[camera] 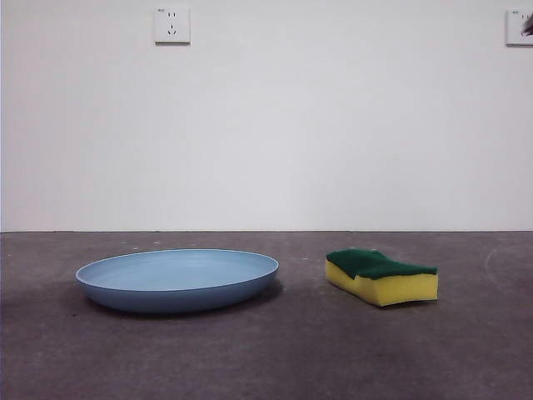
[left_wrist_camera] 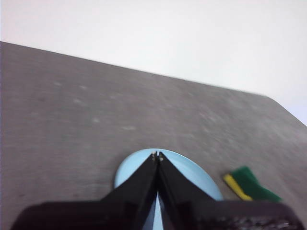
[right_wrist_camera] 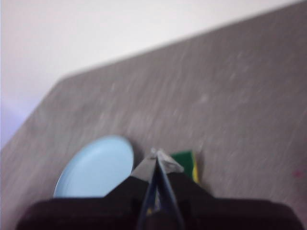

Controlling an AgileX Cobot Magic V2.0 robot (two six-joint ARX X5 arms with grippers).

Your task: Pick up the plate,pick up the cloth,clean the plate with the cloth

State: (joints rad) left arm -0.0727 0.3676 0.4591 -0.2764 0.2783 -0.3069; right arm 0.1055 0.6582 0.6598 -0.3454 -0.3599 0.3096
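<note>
Plate point(camera: 177, 280) beside sponge point(camera: 381, 277) | wrist views only: both hands closed

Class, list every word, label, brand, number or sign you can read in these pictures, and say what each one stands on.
No text can be read.
Wall socket: a tiny mark at its top left corner, too small to read.
Second wall plate: a similar tiny mark, too small to read.
Plate: no text visible.
Sponge: no text visible.
</note>
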